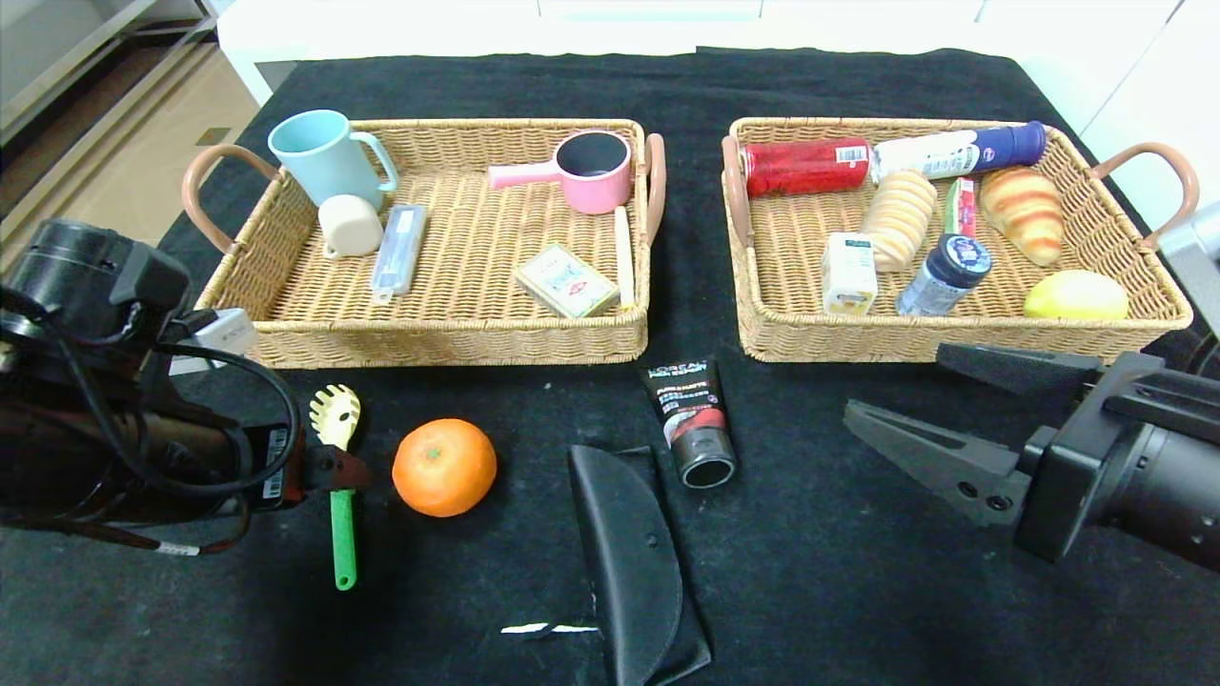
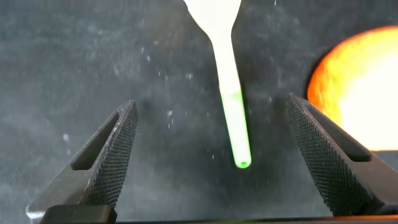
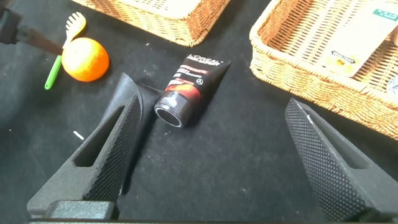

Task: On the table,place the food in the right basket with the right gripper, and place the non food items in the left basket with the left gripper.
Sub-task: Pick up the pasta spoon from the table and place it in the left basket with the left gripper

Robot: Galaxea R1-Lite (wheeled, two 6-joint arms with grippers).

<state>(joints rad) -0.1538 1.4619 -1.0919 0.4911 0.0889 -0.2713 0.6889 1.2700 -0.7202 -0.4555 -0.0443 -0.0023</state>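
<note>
the left gripper (image 2: pixel 211 162) hangs over the pasta fork (image 1: pixel 338 476), jaws spread wide and holding nothing; the green handle lies between its fingers (image 2: pixel 112 155), untouched. the orange (image 1: pixel 444 467) sits just beside it, on the side toward the black tube (image 1: pixel 694 419) and black case (image 1: pixel 629 562). the right gripper (image 1: pixel 905 410) (also wide open, empty) hovers in front of the right basket (image 1: pixel 953 338), the tube and case off to its left. the left basket (image 1: pixel 448 338) lies beyond the left gripper on the table (image 1: pixel 858 591).

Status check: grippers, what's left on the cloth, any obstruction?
Left gripper open over pasta fork. Right gripper open, empty, before right basket. Orange, tube, black case unsorted. Nothing blocking.
</note>
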